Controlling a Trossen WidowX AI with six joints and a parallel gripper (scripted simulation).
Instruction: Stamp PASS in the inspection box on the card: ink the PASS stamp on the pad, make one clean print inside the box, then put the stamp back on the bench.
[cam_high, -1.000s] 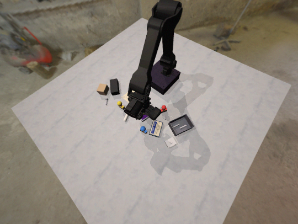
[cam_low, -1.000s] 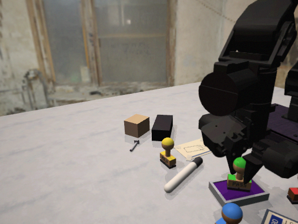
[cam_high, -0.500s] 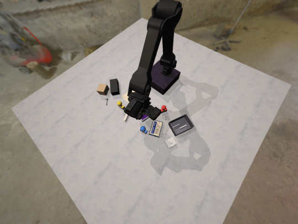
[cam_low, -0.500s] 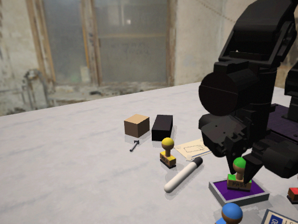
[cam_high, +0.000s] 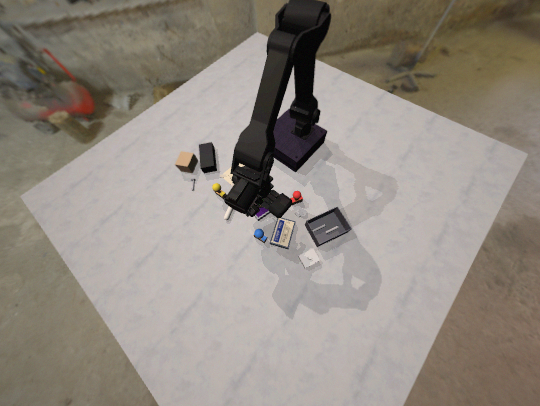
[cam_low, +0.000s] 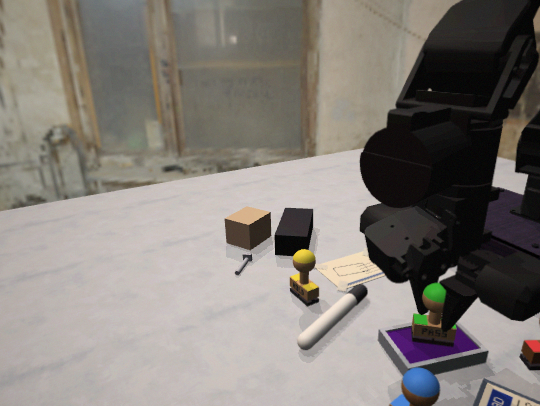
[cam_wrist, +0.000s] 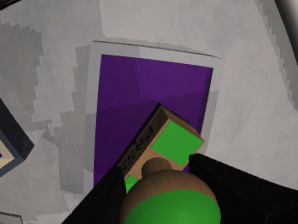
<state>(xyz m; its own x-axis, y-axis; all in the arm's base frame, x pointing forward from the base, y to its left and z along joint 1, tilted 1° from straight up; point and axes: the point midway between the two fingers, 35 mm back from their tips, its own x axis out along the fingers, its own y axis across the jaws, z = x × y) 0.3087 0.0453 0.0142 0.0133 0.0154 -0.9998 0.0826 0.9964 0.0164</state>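
My gripper (cam_low: 434, 320) (cam_wrist: 156, 170) is shut on the handle of the PASS stamp (cam_low: 434, 334) (cam_wrist: 177, 142), which has a green-topped wooden knob and green patches on its block. The stamp is upright over the ink pad (cam_low: 450, 364) (cam_wrist: 93, 90), turned at an angle to its sides; its base is at or just above the purple surface. In the wrist view it is toward the pad's lower right. The cream card (cam_low: 360, 262) (cam_high: 227, 176) with a printed outline lies beyond the pad, partly hidden by the arm. I cannot make out any print on it.
A yellow stamp (cam_high: 216, 188) (cam_low: 304, 285), a white marker (cam_low: 327, 320), a blue stamp (cam_high: 259, 233) (cam_low: 421, 387) and a red stamp (cam_high: 297, 195) stand or lie around the pad. A labelled box (cam_high: 282, 233), dark tray (cam_high: 314, 238), white square (cam_high: 309, 259), black block (cam_low: 294, 232) and wooden block (cam_low: 248, 230) lie farther out.
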